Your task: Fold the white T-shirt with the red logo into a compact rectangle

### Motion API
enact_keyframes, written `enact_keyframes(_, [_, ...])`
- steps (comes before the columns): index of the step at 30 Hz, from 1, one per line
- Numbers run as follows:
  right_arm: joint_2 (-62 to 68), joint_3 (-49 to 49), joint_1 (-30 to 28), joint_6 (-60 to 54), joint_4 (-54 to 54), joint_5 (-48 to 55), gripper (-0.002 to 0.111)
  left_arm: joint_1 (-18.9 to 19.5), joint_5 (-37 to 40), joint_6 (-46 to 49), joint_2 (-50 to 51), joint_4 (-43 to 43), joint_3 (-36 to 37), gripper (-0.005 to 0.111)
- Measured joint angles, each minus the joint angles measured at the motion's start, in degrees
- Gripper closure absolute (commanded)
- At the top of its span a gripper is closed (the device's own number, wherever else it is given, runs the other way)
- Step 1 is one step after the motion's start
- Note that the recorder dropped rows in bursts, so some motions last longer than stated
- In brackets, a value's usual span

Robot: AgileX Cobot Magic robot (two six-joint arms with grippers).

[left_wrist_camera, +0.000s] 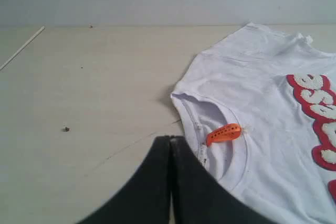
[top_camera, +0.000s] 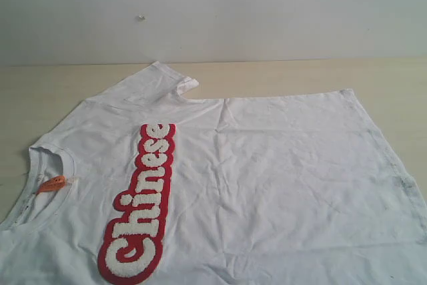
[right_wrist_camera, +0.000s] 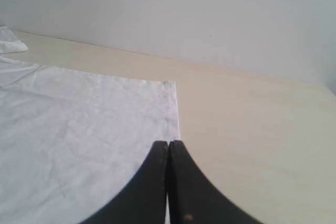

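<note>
— How do the left fingers (left_wrist_camera: 165,148) stand?
— Pressed together with nothing between them. Their tips are well up in the air, short of the collar (left_wrist_camera: 195,121) of the white T-shirt (top_camera: 267,178). They do not touch the cloth.
— And the right fingers (right_wrist_camera: 164,150)?
— Also pressed together, gripping nothing. Their tips are well up in the air, with cloth to their left and bare worktop (right_wrist_camera: 252,129) to their right. The hem's far corner lies beyond them.
— Where is the shirt itself?
— Spread flat on the worktop, front up, with its collar to the left and its hem to the right. The red logo (top_camera: 143,205) runs across the chest from near to far.
— Counts?
— Two pairs of fingers, one shirt and one logo. One orange tag (left_wrist_camera: 224,133) lies inside the collar. One sleeve (top_camera: 157,85) shows, at the far left, with its end turned over.
</note>
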Motion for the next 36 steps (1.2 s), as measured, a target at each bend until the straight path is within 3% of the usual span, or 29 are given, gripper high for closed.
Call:
enact_keyframes(7, [0.00,0.00,0.00,0.00,0.00,-0.86,0.108,0.00,-1.49,4.03,0.00,4.54,0.00,0.107])
enact_keyframes(11, [0.00,0.00,0.00,0.00,0.00,-9.14,0.108,0.00,-10.31,4.69,0.00,5.08,0.16,0.107])
enact_keyframes(14, [0.00,0.00,0.00,0.00,0.00,-25.28,0.108,0.00,-26.38,4.69,0.00,5.19,0.16,0.107])
enact_keyframes(20, [0.00,0.00,0.00,1.41,0.00,-44.41,0.108,0.00,-52.52,3.21,0.00,5.50,0.16,0.107])
enact_keyframes(24, [0.00,0.00,0.00,5.82,1.77,-52.96,0.108,0.00,-63.90,-5.25,-0.10,5.50,0.16,0.107])
enact_keyframes(30, [0.00,-0.71,0.00,15.90,2.22,-56.36,0.108,0.00,-67.04,-15.74,0.41,5.50,-3.32,0.107])
enact_keyframes(36, [1.80,-15.05,0.00,19.09,2.48,-51.64,0.108,0.00,-63.01,-18.25,12.72,5.50,-21.70,0.107])
